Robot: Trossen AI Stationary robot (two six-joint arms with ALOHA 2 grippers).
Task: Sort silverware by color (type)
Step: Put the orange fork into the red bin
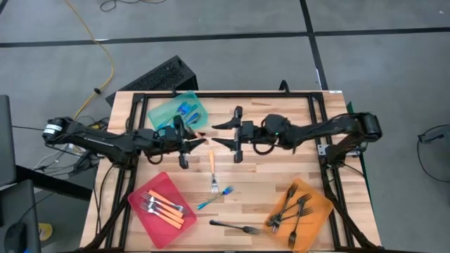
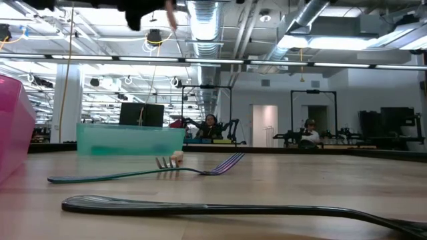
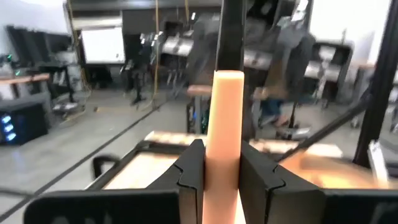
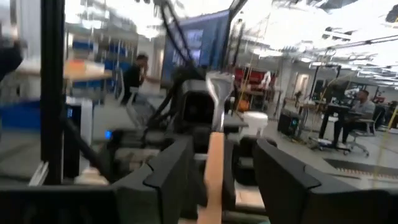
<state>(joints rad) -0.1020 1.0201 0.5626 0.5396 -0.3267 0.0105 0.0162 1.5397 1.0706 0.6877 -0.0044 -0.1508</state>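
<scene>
High view shows my two arms meeting over the middle of the table (image 1: pixel 330 105), my left gripper (image 1: pixel 191 143) and my right gripper (image 1: pixel 235 133) facing each other with an orange-handled fork (image 1: pixel 198 138) spanning part of the gap between them. My left wrist view makes the hold plain: my left fingers (image 3: pixel 191 171) are clamped on the orange handle, which stands straight up between them and touches both. My right wrist view shows the same fork (image 4: pixel 215 158) end-on, its metal tines toward my left arm, but my right fingers (image 4: pixel 281 177) stand wide apart on either side of it, clear of the handle, so that gripper is open and holds nothing.

Below the grippers in the high view, a second orange-handled fork (image 1: pixel 212 171) lies on the bare wood, and just beside its tines lies a blue-handled fork (image 1: pixel 214 198) at a slant. Nearer the front edge a black fork (image 1: pixel 235 226) lies flat on its own. The low view shows the blue-handled one (image 2: pixel 147 173) and the black one (image 2: pixel 220 209) lying on the wood.

The teal tray (image 1: pixel 165 111), close by my left gripper, holds several blue-handled forks (image 1: pixel 188 110). The red tray (image 1: pixel 140 211) at the front left holds a cluster of orange-handled forks (image 1: pixel 165 207). The orange tray (image 1: pixel 320 211) at the front right holds a heap of black forks (image 1: pixel 292 209).
</scene>
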